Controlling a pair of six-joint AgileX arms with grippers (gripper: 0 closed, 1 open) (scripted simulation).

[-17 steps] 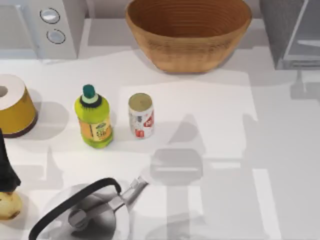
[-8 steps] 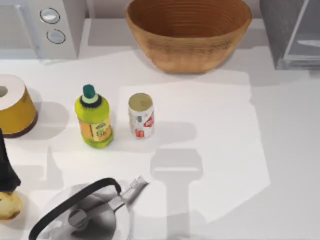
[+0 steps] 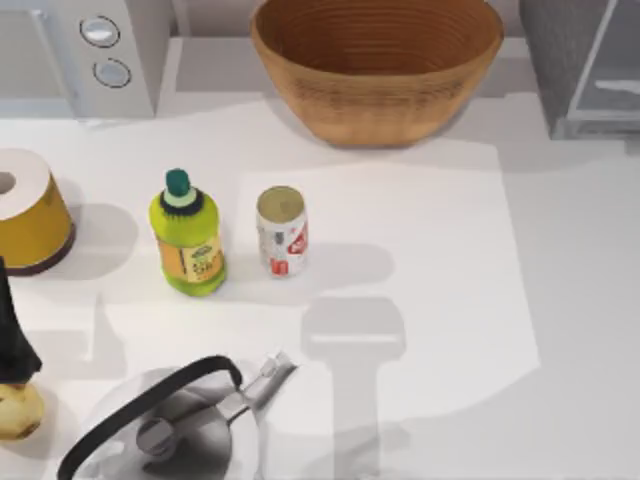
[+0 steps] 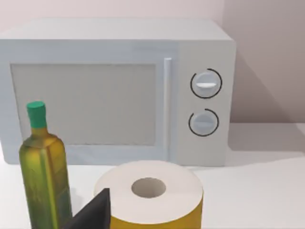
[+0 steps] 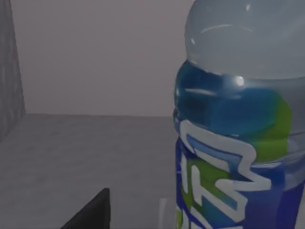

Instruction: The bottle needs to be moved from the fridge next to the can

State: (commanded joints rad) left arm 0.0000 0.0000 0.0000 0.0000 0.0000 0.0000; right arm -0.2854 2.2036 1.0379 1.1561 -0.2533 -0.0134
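The water bottle [image 5: 238,138] is standing upright inside the fridge [image 3: 585,60] at the table's one o'clock corner, looming close before the right gripper, whose jaw state I cannot tell. The can [image 3: 282,231] is waiting toward nine o'clock.

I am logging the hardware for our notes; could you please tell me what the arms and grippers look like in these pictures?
Little can be seen. The left gripper and right gripper each appear as a dark, matte, angular wedge without markings or cables. A black arm part sits at the top view's left edge.
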